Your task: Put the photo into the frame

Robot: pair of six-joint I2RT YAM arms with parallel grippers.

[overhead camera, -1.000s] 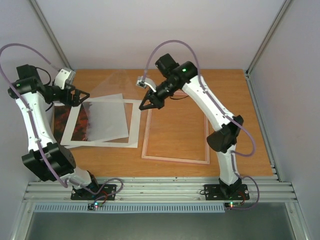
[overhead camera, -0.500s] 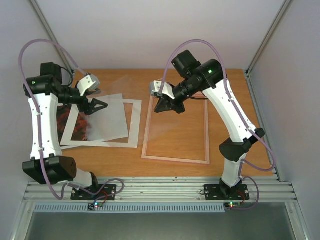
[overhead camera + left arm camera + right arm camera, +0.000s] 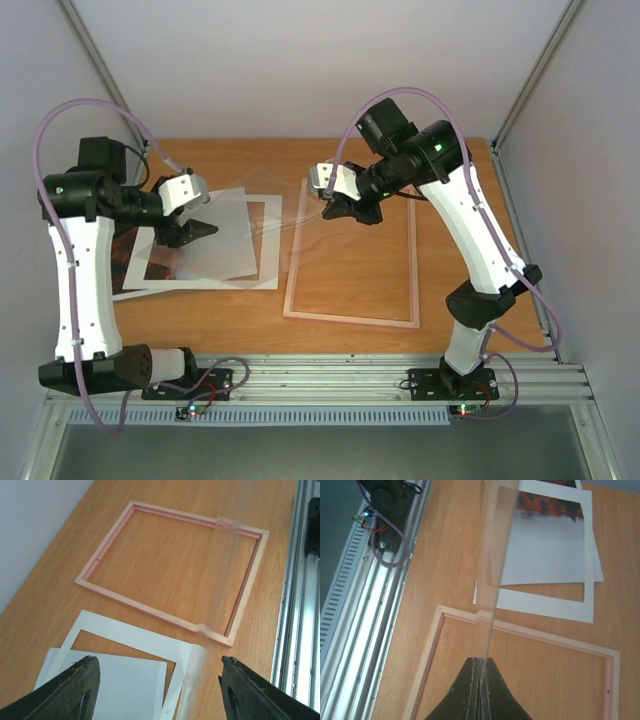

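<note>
The frame (image 3: pixel 350 318), a pink-rimmed rectangle, lies flat right of centre with bare table showing inside it; it also shows in the left wrist view (image 3: pixel 150 611) and the right wrist view (image 3: pixel 540 636). The photo (image 3: pixel 158 264), grey sky over red trees, lies at the left, overlapping the white mat (image 3: pixel 270 250), as the right wrist view shows (image 3: pixel 550 535). My right gripper (image 3: pixel 350 210) is shut on the edge of a clear pane (image 3: pixel 495 555) and holds it tilted above the frame's far left corner. My left gripper (image 3: pixel 195 228) is open and empty above the photo and mat.
The mat's cut-out border (image 3: pixel 130 635) lies between the photo and the frame. A metal rail (image 3: pixel 300 380) runs along the near table edge. Grey walls close the left, back and right sides.
My right gripper has moved right and lifted the clear pane over the frame's far left corner. My left gripper has swung right and nearer, over the photo and mat, still open.
</note>
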